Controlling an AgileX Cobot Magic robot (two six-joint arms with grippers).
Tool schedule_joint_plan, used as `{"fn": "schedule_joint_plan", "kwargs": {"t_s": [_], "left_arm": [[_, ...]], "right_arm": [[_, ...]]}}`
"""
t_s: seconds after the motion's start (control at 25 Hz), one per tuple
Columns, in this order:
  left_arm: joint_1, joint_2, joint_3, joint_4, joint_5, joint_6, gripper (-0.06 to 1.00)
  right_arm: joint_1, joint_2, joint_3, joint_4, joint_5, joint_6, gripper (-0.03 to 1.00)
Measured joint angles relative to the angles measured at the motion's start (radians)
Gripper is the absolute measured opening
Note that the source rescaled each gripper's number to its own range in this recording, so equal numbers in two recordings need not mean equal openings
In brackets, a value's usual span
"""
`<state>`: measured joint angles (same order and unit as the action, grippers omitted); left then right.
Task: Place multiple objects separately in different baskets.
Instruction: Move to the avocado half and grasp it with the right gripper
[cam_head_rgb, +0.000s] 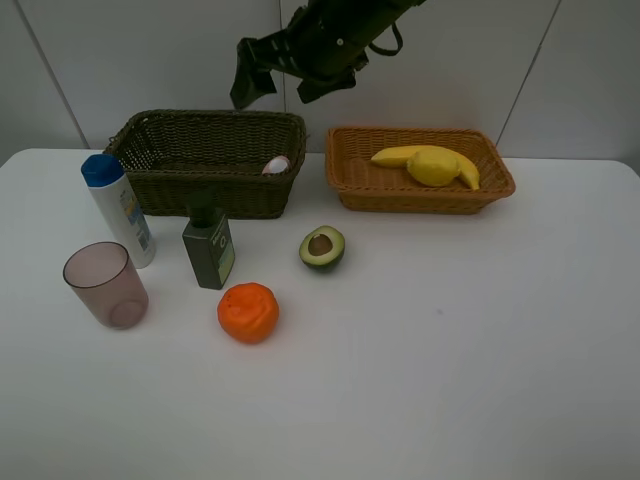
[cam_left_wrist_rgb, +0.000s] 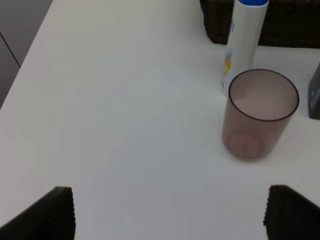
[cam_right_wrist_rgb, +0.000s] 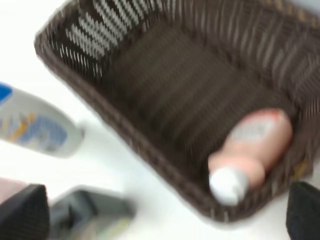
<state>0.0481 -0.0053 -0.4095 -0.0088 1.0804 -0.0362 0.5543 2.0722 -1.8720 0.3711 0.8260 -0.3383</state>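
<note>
Nearest me, the orange (cam_head_rgb: 248, 312) is sitting left of the table's (cam_head_rgb: 450, 350) middle. The mauve cup (cam_head_rgb: 105, 285) is standing by the left edge, with the white blue-capped bottle (cam_head_rgb: 118, 210) just behind it. The dark green bottle (cam_head_rgb: 208, 248) and avocado half (cam_head_rgb: 322, 247) are resting beyond the orange. Along the back edge, the pink bottle (cam_right_wrist_rgb: 255, 145) is lying in the dark basket's (cam_head_rgb: 150, 170) right end. The banana (cam_head_rgb: 400, 155) and lemon (cam_head_rgb: 432, 165) are touching in the tan basket (cam_head_rgb: 420, 195). I'm seeing my right gripper (cam_head_rgb: 280, 85) hanging above the dark basket, jaws spread wide and empty. My left gripper (cam_left_wrist_rgb: 170, 220) is hovering near the cup, jaws apart and gripping nothing.
</note>
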Motion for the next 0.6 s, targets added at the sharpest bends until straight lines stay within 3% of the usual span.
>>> {"fn": "schedule_joint_plan", "kwargs": {"t_s": [0.28,0.6], "left_arm": [[0.000,0.000,0.000,0.000,0.000,0.000,1.00],[0.000,0.000,0.000,0.000,0.000,0.000,1.00]], "right_arm": [[0.025,-0.021,0.000,-0.210,0.229,0.167,1.00],[0.079,-0.002,-0.001,-0.378,0.301,0.328,1.00]]}}
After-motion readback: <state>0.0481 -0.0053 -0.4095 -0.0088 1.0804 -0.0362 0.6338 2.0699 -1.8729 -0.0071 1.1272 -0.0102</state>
